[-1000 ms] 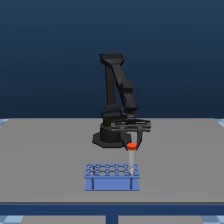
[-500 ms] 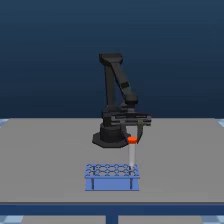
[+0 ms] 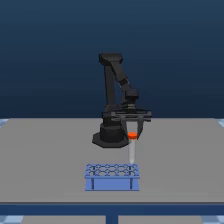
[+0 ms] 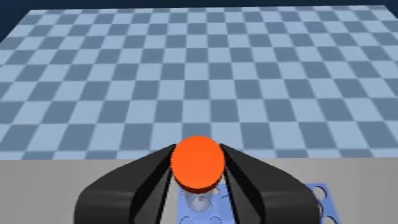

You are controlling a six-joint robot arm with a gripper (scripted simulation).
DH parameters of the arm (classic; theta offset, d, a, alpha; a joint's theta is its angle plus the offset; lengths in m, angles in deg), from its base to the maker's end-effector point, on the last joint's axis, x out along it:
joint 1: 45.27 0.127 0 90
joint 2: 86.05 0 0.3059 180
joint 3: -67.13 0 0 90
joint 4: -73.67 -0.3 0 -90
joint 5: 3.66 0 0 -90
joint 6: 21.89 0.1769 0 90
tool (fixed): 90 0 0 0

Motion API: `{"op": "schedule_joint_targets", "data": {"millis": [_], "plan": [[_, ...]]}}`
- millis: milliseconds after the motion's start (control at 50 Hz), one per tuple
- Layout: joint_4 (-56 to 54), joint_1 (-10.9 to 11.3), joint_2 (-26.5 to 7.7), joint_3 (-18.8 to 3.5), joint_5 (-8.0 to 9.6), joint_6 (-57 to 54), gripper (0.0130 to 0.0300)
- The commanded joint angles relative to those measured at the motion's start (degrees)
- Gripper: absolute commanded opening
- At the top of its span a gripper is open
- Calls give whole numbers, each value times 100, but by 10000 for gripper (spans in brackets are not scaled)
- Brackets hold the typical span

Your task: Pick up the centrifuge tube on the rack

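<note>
- Grey table (image 3: 45,160) under a dark blue backdrop; in the wrist view a blue checkered floor (image 4: 195,75) lies beyond it.
- Black arm (image 3: 116,95) stands on its base at mid-table.
- Gripper (image 3: 132,134) is closed on the tube (image 3: 132,150), its fingers (image 4: 133,185) pressed against both sides of the orange cap (image 4: 197,163).
- Tube hangs upright, its lower tip just above the rack (image 3: 112,176), at the corner on the exterior view's right.
- Rack sits on the table in front of the arm's base.
</note>
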Motion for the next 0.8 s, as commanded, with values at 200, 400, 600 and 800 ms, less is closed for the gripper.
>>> {"op": "schedule_joint_targets", "data": {"millis": [200, 400, 600, 800], "plan": [[-235, 0, 31, -54, -68, -312, 130], [-236, 0, 31, -55, -69, -313, 130], [-236, 0, 31, -55, -69, -313, 130], [-236, 0, 31, -55, -69, -313, 130]]}}
